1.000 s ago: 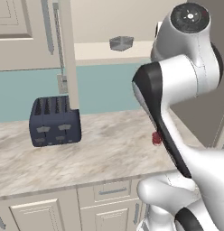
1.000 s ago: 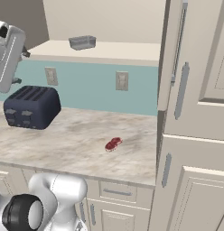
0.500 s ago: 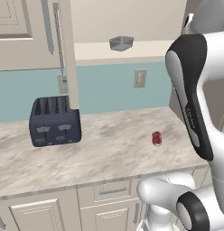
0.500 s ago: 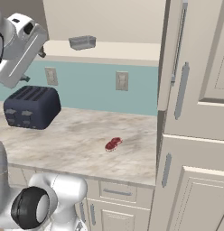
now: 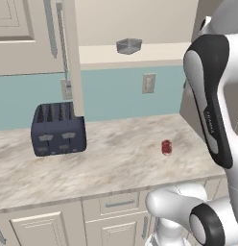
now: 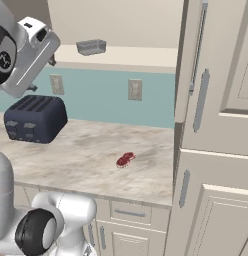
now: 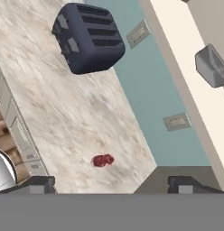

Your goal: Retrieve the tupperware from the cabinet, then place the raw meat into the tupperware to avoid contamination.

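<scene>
Tupperware [image 5: 128, 46] sits on the cabinet [image 5: 140, 50] shelf at top; my gripper [image 7: 111, 182] is spread wide, empty, and must reach it.

Dark blue toaster [image 5: 58, 129], red raw meat [image 5: 166, 147], beige-grey marbled counter [image 5: 116, 163], pale teal backsplash [image 5: 116, 96], beige cabinet [image 5: 25, 38]

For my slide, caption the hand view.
Open end effector above marble counter with raw meat, toaster, tupperware on shelf.

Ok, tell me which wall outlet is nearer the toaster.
The left outlet, directly above the dark blue toaster; the other outlet sits farther right, above the raw meat.
</scene>
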